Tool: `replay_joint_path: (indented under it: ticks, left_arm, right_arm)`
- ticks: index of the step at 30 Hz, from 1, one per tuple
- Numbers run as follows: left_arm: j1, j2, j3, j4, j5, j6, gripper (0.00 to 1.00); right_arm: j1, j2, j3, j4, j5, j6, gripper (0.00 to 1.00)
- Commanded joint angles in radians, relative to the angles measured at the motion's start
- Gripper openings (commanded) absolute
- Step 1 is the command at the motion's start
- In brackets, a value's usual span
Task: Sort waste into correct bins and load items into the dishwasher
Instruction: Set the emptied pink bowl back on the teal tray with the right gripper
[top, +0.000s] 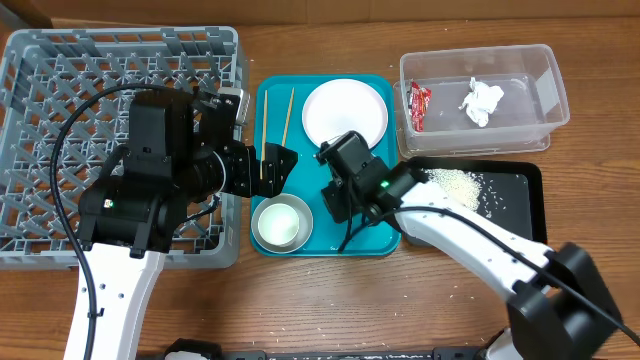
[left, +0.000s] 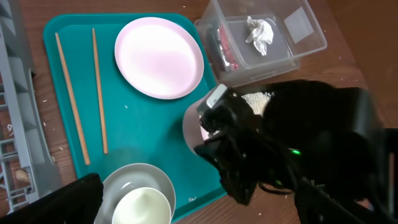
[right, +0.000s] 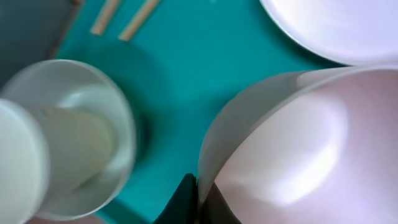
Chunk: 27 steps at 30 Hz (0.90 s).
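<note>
We had the right gripper (top: 335, 197) pinching the rim of the small white bowl (right: 292, 143) over the teal tray (top: 325, 240). The left gripper (top: 275, 165) was spread wide open.

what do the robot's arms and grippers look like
Both the left arm and right arm have white tubular links, bulky black joint housings, looping black cables and a small green light. The left gripper and right gripper are black too.

A brown wooden table (top: 300, 300) with visible grain, evenly lit, fills the background.
</note>
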Motion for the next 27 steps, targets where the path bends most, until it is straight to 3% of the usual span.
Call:
replay_joint_path:
  ticks: [1, 3, 6, 14, 17, 22, 24, 27]
  left_arm:
    - [0.005, 0.003, 0.025, -0.003, 0.011, -0.009, 1.00]
    - [0.005, 0.003, 0.025, -0.003, 0.011, -0.009, 1.00]
    - [0.005, 0.003, 0.025, -0.003, 0.011, -0.009, 1.00]
    - [0.005, 0.003, 0.025, -0.002, -0.024, -0.035, 1.00]
    - [0.005, 0.003, 0.025, 0.000, 0.025, -0.105, 1.00]
    - [-0.014, 0.009, 0.023, -0.014, 0.035, -0.114, 1.00]
    - [-0.067, 0.019, 0.017, -0.065, -0.032, -0.148, 0.98]
    - [-0.224, 0.052, -0.021, -0.190, -0.336, -0.312, 0.89]
  right_arm:
    - [-0.005, -0.002, 0.006, -0.004, 0.071, 0.024, 0.31]
    - [-0.005, -0.025, 0.014, -0.028, 0.035, 0.024, 0.47]
    - [-0.005, -0.080, 0.042, -0.071, -0.008, 0.025, 0.59]
    - [-0.046, -0.255, 0.160, -0.146, -0.003, 0.132, 0.77]
    - [-0.114, -0.325, 0.206, -0.177, -0.005, 0.198, 0.81]
    - [-0.286, -0.422, 0.247, -0.236, -0.038, 0.238, 0.86]
    - [-0.366, -0.450, 0.247, -0.264, -0.072, 0.238, 0.88]
    - [-0.496, -0.461, 0.247, -0.326, -0.156, 0.238, 0.91]
